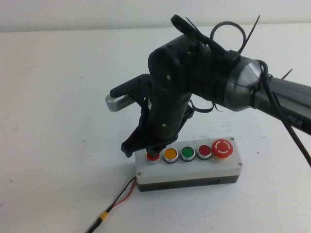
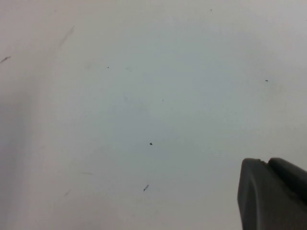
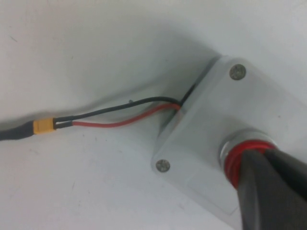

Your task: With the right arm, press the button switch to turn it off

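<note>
The white five-button box (image 1: pixel 194 171) lies on the table. Its leftmost button, the bright-red button switch (image 1: pixel 153 157) with a silver collar, sits under my right gripper (image 1: pixel 154 151). The gripper's shut black tips rest on top of the button. In the right wrist view the red button (image 3: pixel 235 160) shows at the box's end (image 3: pixel 201 124), mostly covered by the shut fingers (image 3: pixel 268 191). I see no glow from it. My left gripper (image 2: pixel 268 165) shows only in the left wrist view, shut, over bare white table.
On the box, right of the switch, sit a yellow button (image 1: pixel 170 155), a green button (image 1: pixel 188 153), a flat darker red button (image 1: pixel 204 152) and a large red mushroom button (image 1: pixel 222 148). Red and black wires (image 1: pixel 121 196) with a yellow connector (image 3: pixel 44 126) leave the box's left end.
</note>
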{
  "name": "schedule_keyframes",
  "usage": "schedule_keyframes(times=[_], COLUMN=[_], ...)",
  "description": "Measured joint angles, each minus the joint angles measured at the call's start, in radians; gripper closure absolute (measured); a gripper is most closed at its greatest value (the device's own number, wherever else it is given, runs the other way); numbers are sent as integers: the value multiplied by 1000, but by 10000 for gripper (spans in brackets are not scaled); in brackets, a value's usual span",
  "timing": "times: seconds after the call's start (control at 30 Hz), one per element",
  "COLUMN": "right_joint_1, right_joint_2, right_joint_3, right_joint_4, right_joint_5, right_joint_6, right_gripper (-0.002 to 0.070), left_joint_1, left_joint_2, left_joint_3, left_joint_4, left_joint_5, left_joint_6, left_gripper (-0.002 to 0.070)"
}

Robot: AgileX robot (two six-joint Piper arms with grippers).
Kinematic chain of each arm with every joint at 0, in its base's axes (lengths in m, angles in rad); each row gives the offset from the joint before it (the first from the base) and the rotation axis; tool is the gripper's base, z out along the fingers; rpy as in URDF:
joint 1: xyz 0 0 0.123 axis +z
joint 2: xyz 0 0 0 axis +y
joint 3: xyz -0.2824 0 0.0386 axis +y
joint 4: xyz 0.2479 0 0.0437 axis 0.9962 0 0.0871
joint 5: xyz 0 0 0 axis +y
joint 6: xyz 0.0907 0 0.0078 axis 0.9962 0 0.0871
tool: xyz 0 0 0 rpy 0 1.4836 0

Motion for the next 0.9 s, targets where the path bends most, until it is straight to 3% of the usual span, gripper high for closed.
schedule_keyframes(times=[0.27,0.67,0.9], right_joint_1=[0,0,0], right_joint_2=[-201,-726,-841], right_joint_3=[51,402,503], right_joint_4=[-15,-114,-89], right_joint_5=[26,11,51], right_joint_6=[-43,-2,-2], right_gripper=[691,692,692], left_joint_1=[0,0,0], left_joint_2=[0,0,0], left_joint_3=[0,0,0], left_joint_4=[0,0,0], left_joint_5=[0,0,0], left_joint_6=[0,0,0], left_gripper=[677,677,677])
